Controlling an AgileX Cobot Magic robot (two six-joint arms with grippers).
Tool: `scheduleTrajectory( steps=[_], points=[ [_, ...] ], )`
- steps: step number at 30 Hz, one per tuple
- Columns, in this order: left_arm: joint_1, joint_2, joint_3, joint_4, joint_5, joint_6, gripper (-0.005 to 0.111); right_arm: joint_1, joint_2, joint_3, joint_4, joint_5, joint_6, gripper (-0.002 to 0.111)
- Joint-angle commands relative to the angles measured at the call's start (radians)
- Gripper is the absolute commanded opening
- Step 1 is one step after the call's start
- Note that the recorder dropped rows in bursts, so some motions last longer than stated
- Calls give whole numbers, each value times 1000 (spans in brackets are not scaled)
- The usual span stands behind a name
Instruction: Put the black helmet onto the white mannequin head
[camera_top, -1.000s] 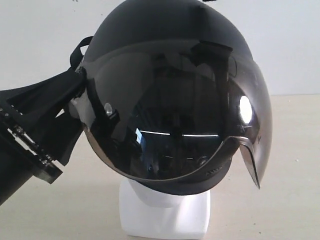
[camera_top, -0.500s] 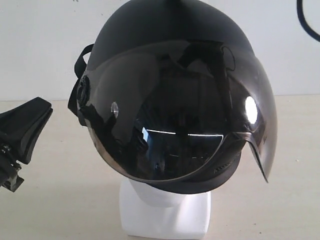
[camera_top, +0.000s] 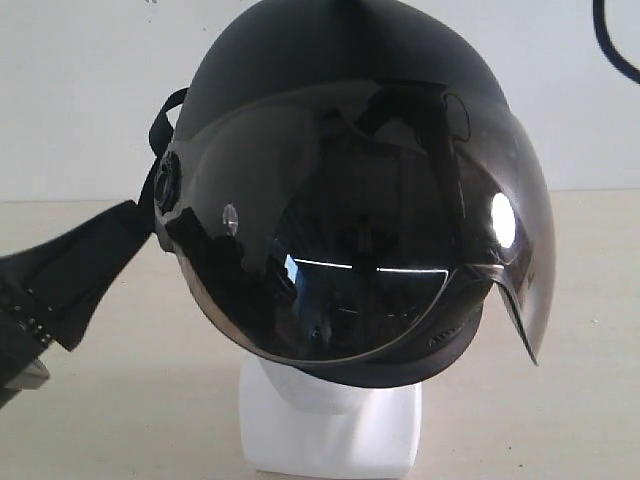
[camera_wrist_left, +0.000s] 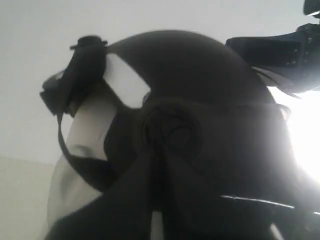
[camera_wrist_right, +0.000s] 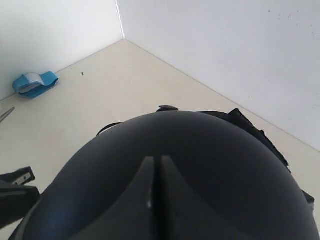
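Observation:
The black helmet (camera_top: 340, 100) sits over the white mannequin head, with its smoky visor (camera_top: 380, 250) down over the face. Only the chin and the blocky neck base (camera_top: 330, 430) show below it. My left gripper (camera_top: 132, 218) is shut, and its tip is close to the strap pivot on the helmet's side. The left wrist view shows those joined fingers (camera_wrist_left: 159, 152) pointing at the round pivot, with a patch of the white mannequin head (camera_wrist_left: 85, 125) behind the strap. My right gripper (camera_wrist_right: 155, 161) is shut with nothing in it, its tips on the helmet's crown (camera_wrist_right: 225, 165).
The beige table (camera_top: 580, 380) runs to a white wall behind. A black cable (camera_top: 610, 50) hangs at the upper right. A blue roll-like object (camera_wrist_right: 34, 83) lies on the table near the wall corner, away from the head.
The left gripper left the helmet's side, drew back to the left, then came back toward the side pivot. The helmet shifted slightly to the right and has stayed still since.

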Motion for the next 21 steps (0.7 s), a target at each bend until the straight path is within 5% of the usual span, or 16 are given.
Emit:
scheduleTrajectory(
  steps=[1,5,8,10,11,12,15,21],
  points=[
    [2,-122,3,-125,96,161,12,1,28,17,-64,92,-3,0],
    [2,-295,-60,-234,444,385,38,1,28,17,-67,92,-3,0],
    [2,-397,-176,-440,780,765,55,1,28,17,-67,92,-3,0],
    [2,-429,-262,-681,897,1065,57,1,28,17,-67,92,-3,0],
    [2,-430,-355,-936,935,1371,56,1,28,17,-67,92,5,0],
    [2,-426,-398,-1046,937,1484,56,1,28,17,-67,92,7,0],
    [2,-373,-561,-1661,851,2202,56,1,28,17,-83,90,20,0],
    [2,-281,-583,-1661,881,2161,53,1,28,17,-85,71,27,0]
  ],
)
